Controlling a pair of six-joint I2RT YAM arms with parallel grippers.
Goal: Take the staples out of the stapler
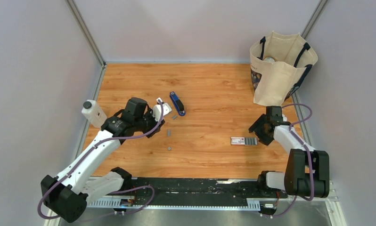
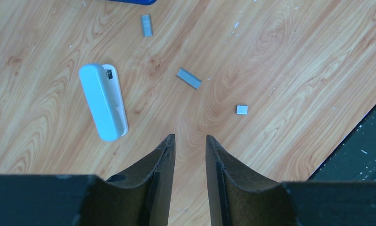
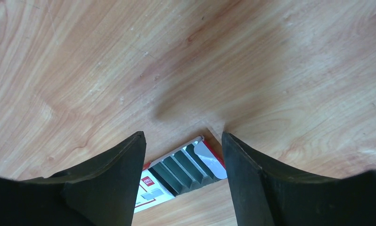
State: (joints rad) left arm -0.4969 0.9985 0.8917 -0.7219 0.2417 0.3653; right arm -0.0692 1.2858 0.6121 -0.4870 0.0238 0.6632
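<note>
Top cam looks down over the whole worktop (image 1: pixel 214 84); wrist cams sit close above patches of it.

Slim dark-blue stapler (image 1: pixel 177 102), flat; silver staples (image 1: pixel 168 133) (three loose bits) near it.

Staples (image 1: pixel 169 133) lie just before the stapler (image 1: pixel 177 103), the box (image 1: pixel 244 141) well right.

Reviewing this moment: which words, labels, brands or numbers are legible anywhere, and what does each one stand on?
Only "deli" can be read with confidence.
red-and-white box: a small red logo patch reading "deli" on its white face; the grey print is too blurred to read.
tote bag: dark print on its left side, too small to read.
No other text shows.
</note>
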